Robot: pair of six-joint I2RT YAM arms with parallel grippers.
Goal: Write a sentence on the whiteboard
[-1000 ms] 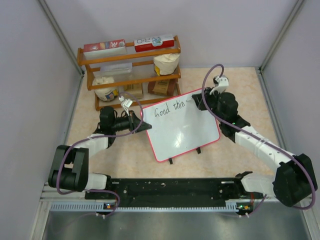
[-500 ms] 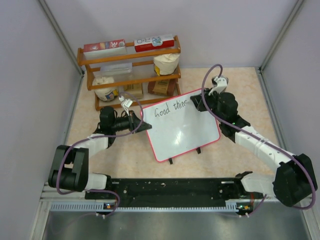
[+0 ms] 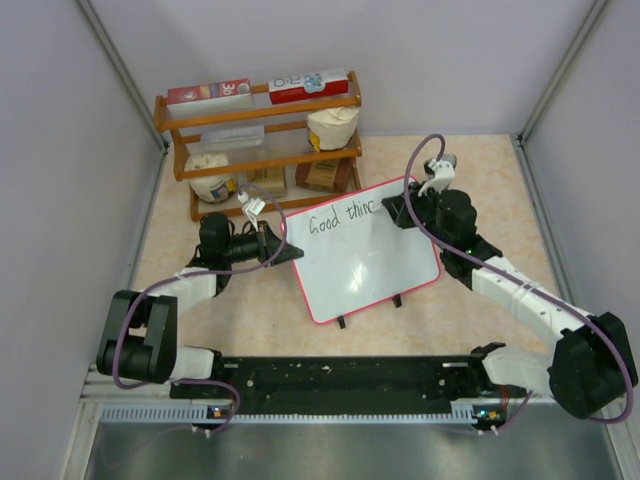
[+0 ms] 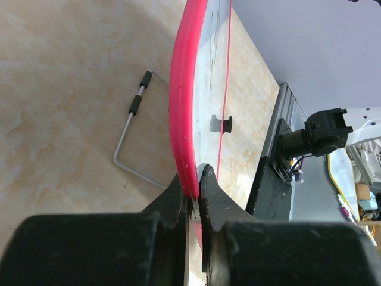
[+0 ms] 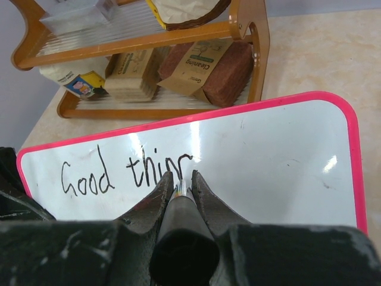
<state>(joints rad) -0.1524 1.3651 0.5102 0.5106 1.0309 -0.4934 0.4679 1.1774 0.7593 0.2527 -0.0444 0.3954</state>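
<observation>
The whiteboard (image 3: 368,255) with its pink frame stands tilted in the middle of the table on two small black feet. My left gripper (image 4: 191,182) is shut on the whiteboard's (image 4: 208,71) left edge (image 3: 290,250). My right gripper (image 5: 179,179) is shut on a black marker (image 5: 181,232), whose tip touches the whiteboard (image 5: 268,161) near the top. The sentence (image 5: 122,173) in black reads "Good thin", with the last letter unfinished; it also shows as the sentence (image 3: 340,217) in the top view. My right gripper (image 3: 402,208) is at the board's upper right.
A wooden shelf rack (image 3: 262,140) with boxes, bags and packets stands behind the board, close to its top edge (image 5: 149,65). The board's wire stand (image 4: 134,137) rests on the beige tabletop. A black rail (image 3: 340,375) runs along the near edge.
The right gripper with the marker moved slightly right along the first line, and the writing still reads "Good thin". The left arm has not moved.
</observation>
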